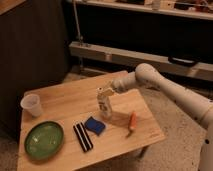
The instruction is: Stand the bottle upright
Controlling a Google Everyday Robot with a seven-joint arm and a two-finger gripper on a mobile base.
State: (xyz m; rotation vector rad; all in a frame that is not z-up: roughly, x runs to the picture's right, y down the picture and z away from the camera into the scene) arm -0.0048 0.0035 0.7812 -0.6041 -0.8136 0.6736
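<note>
The gripper (104,93) is clamped on the top of the bottle (105,107), just right of the table's (65,97) middle, with the arm (150,80) reaching in from the right edge. The bottle stands nearly upright, cap end up in the jaws, its base at or very close to the wood; whether it bears fully on the table cannot be told. So the step in hand looks like the last of it: setting the bottle down on its base. The next move calls for bringing it truly vertical, settling it flat on the wood, then parting the jaws gently and lifting straight up so the cap is not dragged sideways. A light bottle like this may tip if released while leaning. Just in front of it toward the near edge lies a blue sponge (95,125), with a black bar (83,137) to its left and a carrot (132,121) to its right. A green plate (44,140) sits at the near left corner and a cup (32,105) by the left edge, both well apart from the bottle.
</note>
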